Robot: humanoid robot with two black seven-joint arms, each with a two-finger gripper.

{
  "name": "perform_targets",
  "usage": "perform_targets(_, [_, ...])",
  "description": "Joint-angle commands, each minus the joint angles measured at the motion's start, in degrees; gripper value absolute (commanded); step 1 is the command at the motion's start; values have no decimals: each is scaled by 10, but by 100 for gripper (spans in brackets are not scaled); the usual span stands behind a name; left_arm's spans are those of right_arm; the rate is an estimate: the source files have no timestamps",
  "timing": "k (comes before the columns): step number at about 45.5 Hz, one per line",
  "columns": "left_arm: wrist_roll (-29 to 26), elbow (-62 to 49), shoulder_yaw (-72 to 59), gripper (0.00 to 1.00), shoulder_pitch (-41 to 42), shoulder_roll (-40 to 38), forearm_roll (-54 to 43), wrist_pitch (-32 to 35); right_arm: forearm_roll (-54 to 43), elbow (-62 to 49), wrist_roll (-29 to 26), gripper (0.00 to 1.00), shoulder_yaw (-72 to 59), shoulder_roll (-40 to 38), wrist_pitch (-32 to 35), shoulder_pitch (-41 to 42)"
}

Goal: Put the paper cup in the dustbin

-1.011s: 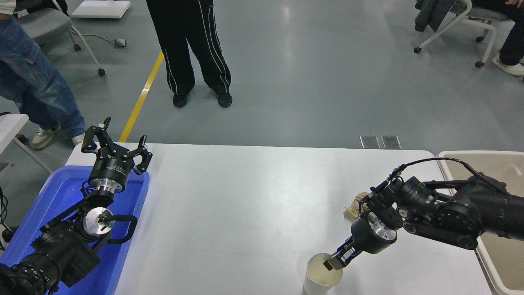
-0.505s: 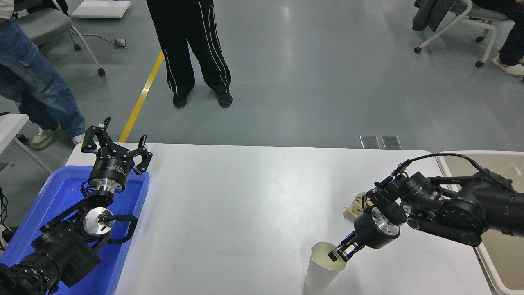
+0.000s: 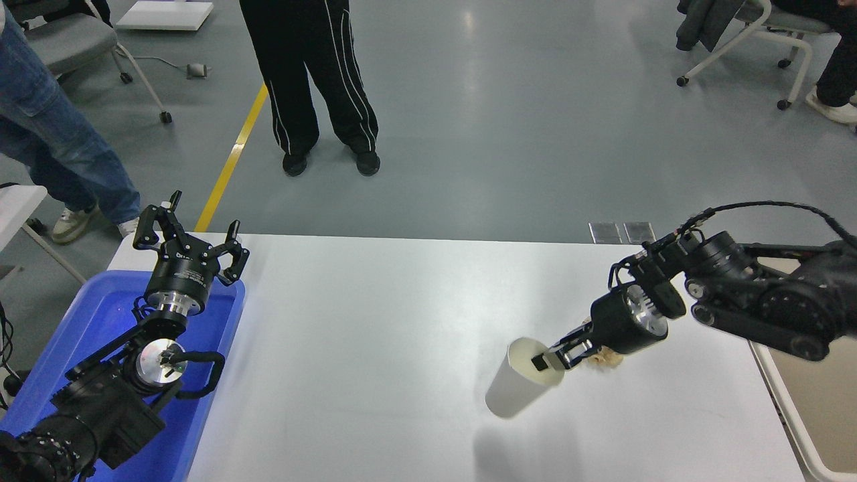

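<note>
- Up it comes: the paper cup (image 3: 521,380), standing at the frame's bottom edge a second ago, now hangs tilted at lower centre-right, its shadow loose on the white worktop (image 3: 402,321) below.
- The right hand (image 3: 550,358) is pinched on the cup's rim, one finger inside the mouth.
- The grasp looks good; the carry to the dustbin (image 3: 813,415), at the right edge, remains.
- The cup is thin, matte, off-white and tapered; the bin is smooth beige plastic.
- A crumpled brown paper ball (image 3: 606,359) peeks from behind the wrist.
- The left hand (image 3: 191,244) is parked over the glossy blue tub (image 3: 73,335), fingers spread.

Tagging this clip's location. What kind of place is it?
Probably a robotics lab or test floor: grey coated floor with a yellow line, wheeled office chairs, people standing by the white table.
</note>
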Motion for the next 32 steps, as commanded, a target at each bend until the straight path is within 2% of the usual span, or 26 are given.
perform_targets(1, [0, 0, 0, 100, 0, 0, 0, 0, 84, 37, 4, 0, 11, -60, 17, 88])
perform_targets(12, [0, 0, 0, 100, 0, 0, 0, 0, 142, 41, 4, 0, 12, -89, 41, 147])
perform_targets(22, [0, 0, 0, 100, -1, 0, 0, 0, 146, 28, 2, 0, 11, -95, 40, 142])
perform_targets(32, [0, 0, 0, 100, 0, 0, 0, 0, 170, -140, 2, 0, 11, -97, 38, 112])
